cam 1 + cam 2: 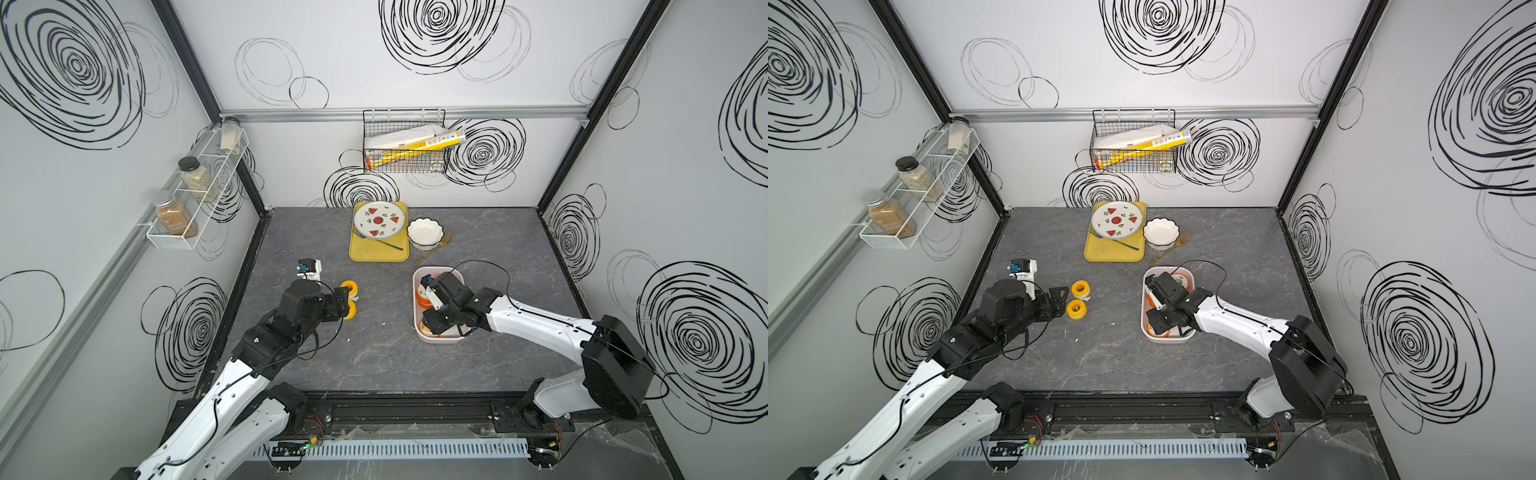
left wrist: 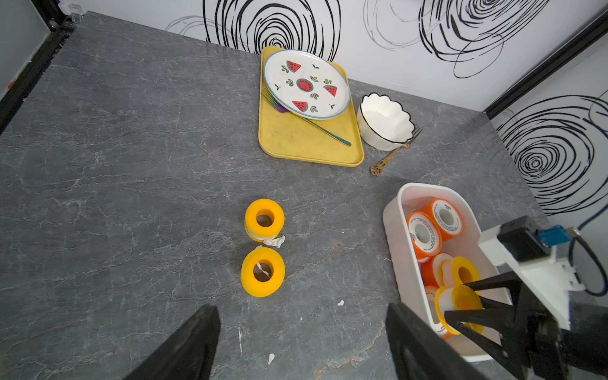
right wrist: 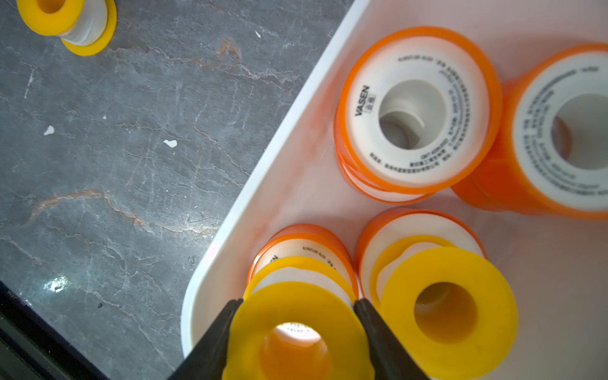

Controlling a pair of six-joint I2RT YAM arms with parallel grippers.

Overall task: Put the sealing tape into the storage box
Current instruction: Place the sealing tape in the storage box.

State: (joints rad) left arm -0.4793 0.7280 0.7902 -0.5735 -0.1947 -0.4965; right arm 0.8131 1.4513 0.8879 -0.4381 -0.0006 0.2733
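Two yellow sealing tape spools point(image 2: 264, 217) point(image 2: 262, 271) lie flat on the grey table, also seen as spools point(image 1: 1080, 288) point(image 1: 1076, 308) in a top view. My left gripper point(image 2: 301, 311) hovers just short of them, open and empty; in both top views this left gripper point(image 1: 343, 301) point(image 1: 1061, 299) sits at their left side. The white storage box point(image 1: 440, 271) point(image 3: 263, 164) holds several orange spools point(image 3: 418, 108) and a yellow one point(image 3: 450, 296). My right gripper point(image 3: 297, 301) is inside the box, shut on another yellow spool point(image 3: 246, 335).
At the back stands a yellow tray point(image 1: 376, 253) with a watermelon plate point(image 1: 379, 220) and a fork. Next to it are a scalloped white bowl point(image 1: 424, 233) and a gold fork point(image 1: 434, 248). Small white scraps point(image 2: 270, 358) dot the table. A spice rack and a wire basket hang on the walls.
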